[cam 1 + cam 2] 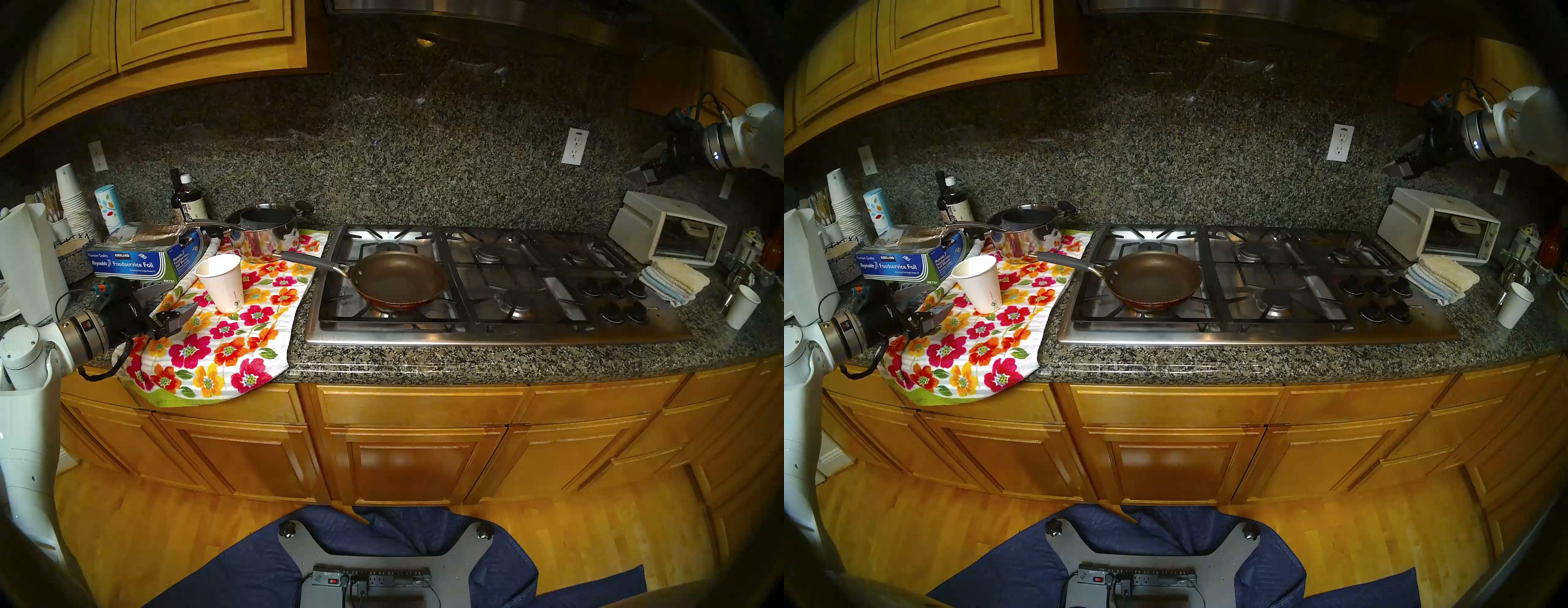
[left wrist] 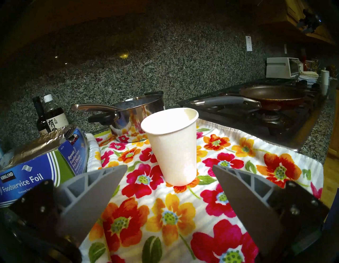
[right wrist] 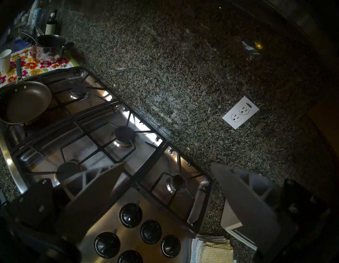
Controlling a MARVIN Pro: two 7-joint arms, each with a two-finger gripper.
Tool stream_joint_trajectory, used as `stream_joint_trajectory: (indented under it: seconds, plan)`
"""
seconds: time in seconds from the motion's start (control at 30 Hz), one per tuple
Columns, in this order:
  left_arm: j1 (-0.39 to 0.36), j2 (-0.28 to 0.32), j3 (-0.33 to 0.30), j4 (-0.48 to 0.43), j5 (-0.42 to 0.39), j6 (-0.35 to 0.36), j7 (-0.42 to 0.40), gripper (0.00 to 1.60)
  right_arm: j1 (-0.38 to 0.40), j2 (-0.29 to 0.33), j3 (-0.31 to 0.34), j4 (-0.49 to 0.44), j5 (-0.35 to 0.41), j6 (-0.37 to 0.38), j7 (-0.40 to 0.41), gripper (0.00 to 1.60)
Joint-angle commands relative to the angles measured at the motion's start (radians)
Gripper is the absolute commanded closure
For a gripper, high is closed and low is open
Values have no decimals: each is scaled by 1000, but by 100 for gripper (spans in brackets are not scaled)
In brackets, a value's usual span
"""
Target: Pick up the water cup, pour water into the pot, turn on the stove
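Left gripper (image 2: 169, 168): spread wide, just short of the cup, empty.
Water cup (image 1: 222, 282): upright on the floral towel (image 1: 220, 339), not yet lifted.
Pot (image 1: 399, 278): on the towel behind the cup, apparently dry.
Stove (image 1: 488, 331): no flame visible, knobs untouched.
Right gripper (image 3: 167, 167): spread, high above the knobs.

The speckled granite counter (image 1: 466, 361) carries the stove (image 1: 488, 331) at centre, a flowered towel (image 1: 220, 348) at nine o'clock, a foil box (image 1: 131, 261) at ten, and a toaster oven (image 1: 666, 229) with folded cloths (image 1: 674, 278) at three.
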State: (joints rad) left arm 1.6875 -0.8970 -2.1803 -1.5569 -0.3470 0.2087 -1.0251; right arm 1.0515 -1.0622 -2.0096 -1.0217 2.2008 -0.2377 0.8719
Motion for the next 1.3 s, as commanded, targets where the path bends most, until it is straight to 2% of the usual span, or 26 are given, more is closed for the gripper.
stream_joint_trajectory:
  seconds: [0.0,0.5,1.27]
  plan:
    - [-33,13,-30,24,-52,-15,-46,0,29,-6,-1,25,4,-2,-2,0]
    - [-86,18,-18,111,-74,-46,-88,0,28,-6,-2,24,4,-2,-3,0]
    - [-198,21,56,213,-87,-29,-106,0,28,-6,-2,24,5,-3,-3,0]
